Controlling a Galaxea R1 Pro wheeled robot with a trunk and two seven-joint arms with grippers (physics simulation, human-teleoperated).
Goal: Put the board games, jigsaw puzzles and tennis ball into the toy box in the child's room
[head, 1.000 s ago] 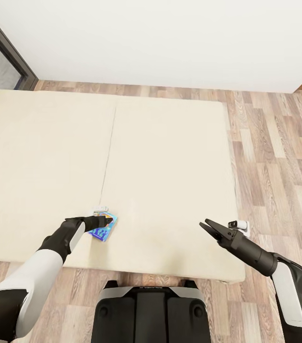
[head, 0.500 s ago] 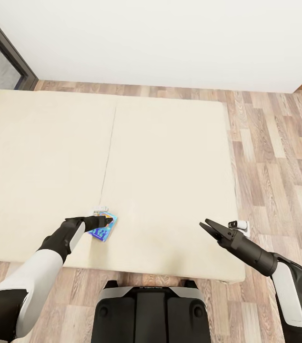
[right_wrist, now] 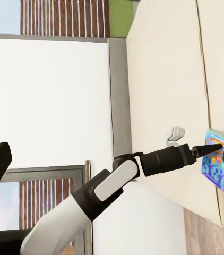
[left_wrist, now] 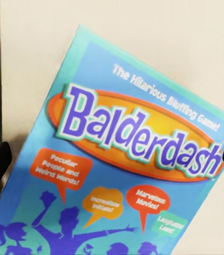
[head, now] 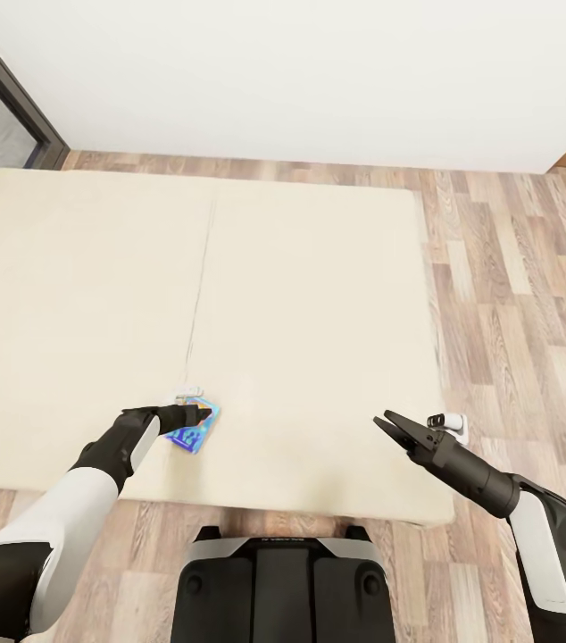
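The bed (head: 319, 295) under both claws has a matt beige cloth-like top, smooth and unpatterned, split by one thin seam. Directly below the left gripper (head: 195, 414), the small blue board game (head: 195, 430) looks like printed card with a slight sheen, its cover crowded with orange, purple and turquoise print. Both the left gripper and the right gripper (head: 385, 423) have matt black plastic-looking fingers; the arm shells behind them are smooth, glossy white. Right of the right gripper, the floor (head: 515, 268) shows grained wood planks. The wall (head: 301, 80) beyond is plain matt white.
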